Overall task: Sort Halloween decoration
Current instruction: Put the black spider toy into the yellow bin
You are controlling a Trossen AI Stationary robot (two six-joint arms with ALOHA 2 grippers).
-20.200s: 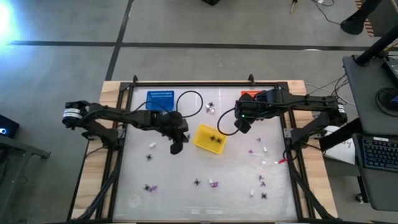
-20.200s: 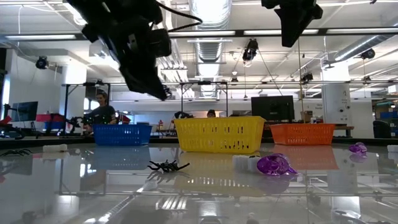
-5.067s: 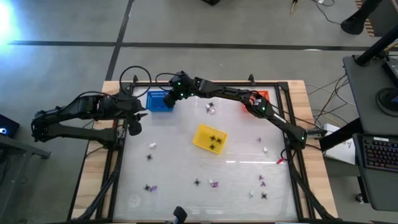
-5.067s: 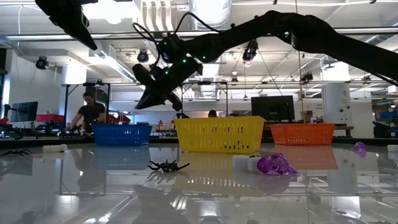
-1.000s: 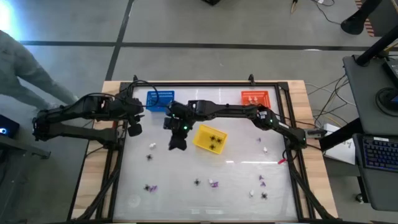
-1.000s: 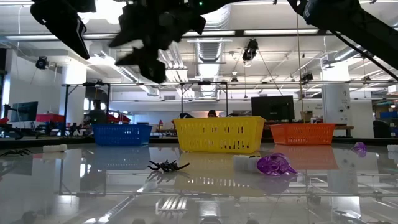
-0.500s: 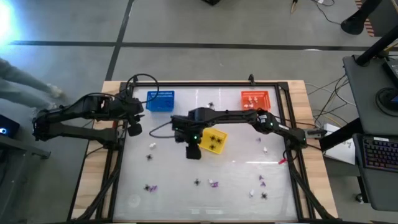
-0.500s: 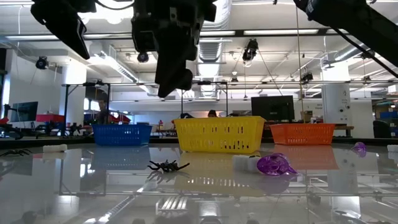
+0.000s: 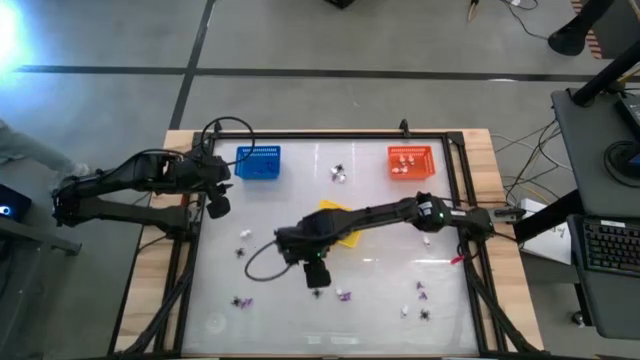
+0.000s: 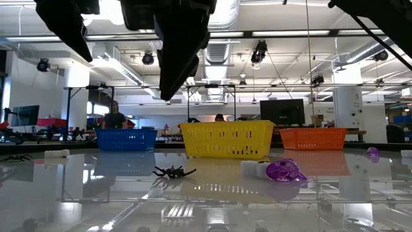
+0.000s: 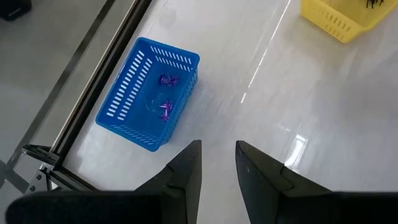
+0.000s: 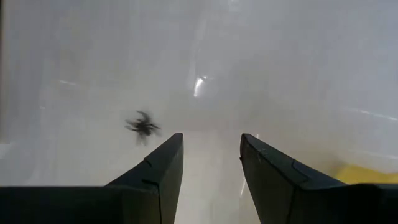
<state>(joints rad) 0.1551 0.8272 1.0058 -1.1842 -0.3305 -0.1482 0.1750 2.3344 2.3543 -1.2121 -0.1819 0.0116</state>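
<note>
Since a second ago, right gripper (image 9: 314,277) has swung down to lower centre, jaws apart and empty, above a black spider (image 12: 142,126). Left gripper (image 9: 215,206), narrowly parted, waits upper left near blue basket (image 9: 258,162).

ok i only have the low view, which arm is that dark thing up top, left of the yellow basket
observer: The right arm. Its gripper hangs over the table's middle, nearer your camera than the yellow basket.
operator: holding anything
observer: No. The right wrist view shows its fingers apart and empty, with a black spider on the table ahead.
operator: anything in the blue basket
observer: Yes, purple bits lie inside the blue basket.
</note>
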